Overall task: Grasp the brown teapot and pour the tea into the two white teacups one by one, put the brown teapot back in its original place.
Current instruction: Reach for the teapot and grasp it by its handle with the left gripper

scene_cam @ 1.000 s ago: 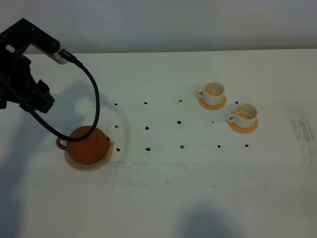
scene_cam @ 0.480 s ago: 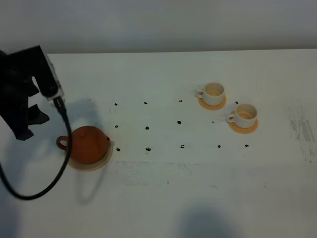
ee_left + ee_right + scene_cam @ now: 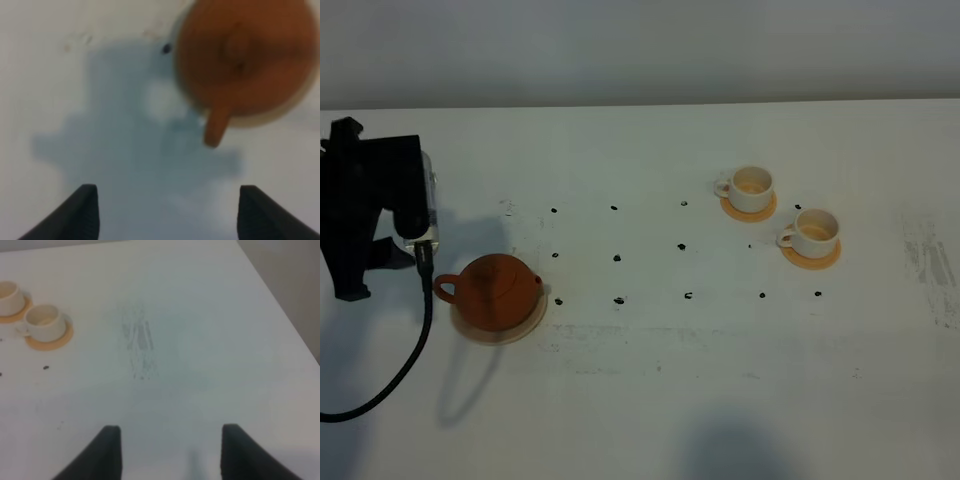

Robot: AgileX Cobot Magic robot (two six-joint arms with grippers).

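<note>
The brown teapot point(image 3: 498, 287) stands upright, lid on, on the pale tan coaster point(image 3: 501, 329) at the left of the table. My left arm point(image 3: 372, 205) hangs just left of it. In the left wrist view my left gripper point(image 3: 170, 220) is open and empty, a short way from the teapot point(image 3: 245, 55) on its loop-handle point(image 3: 217, 128) side. The two white teacups point(image 3: 752, 186) point(image 3: 816, 230) stand on orange coasters at the right. My right gripper point(image 3: 172, 455) is open and empty over bare table, far from the cups point(image 3: 44, 320) point(image 3: 7, 295).
Small black dots point(image 3: 617, 258) mark a grid on the white table between teapot and cups. A scuffed grey patch point(image 3: 928, 262) lies near the table's right edge. The table's right edge point(image 3: 280, 305) shows in the right wrist view.
My left arm has swung from above and behind the teapot down to its left side. The teapot and cups have not moved.
</note>
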